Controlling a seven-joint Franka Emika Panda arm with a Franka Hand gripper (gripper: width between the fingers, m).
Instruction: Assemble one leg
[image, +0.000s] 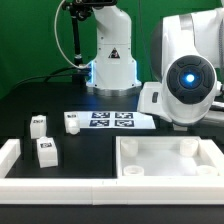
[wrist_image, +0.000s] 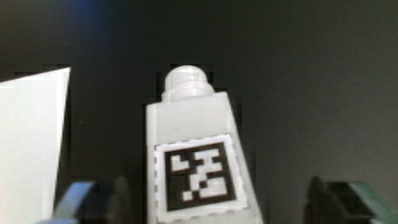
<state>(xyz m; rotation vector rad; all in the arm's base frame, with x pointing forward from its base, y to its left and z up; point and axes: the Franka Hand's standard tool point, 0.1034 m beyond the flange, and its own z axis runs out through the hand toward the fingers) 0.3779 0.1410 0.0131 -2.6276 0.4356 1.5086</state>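
Leg (wrist_image: 192, 120), tag (wrist_image: 196, 176) toward the wrist camera, sits between the parted fingers (wrist_image: 338, 202).

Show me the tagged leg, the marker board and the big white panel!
Leg (wrist_image: 196, 165): wrist view, on its black-and-white tag.
Marker board (image: 112, 120): exterior view, between its middle tags.
Large white panel (image: 165, 163): exterior view, on its bare floor.
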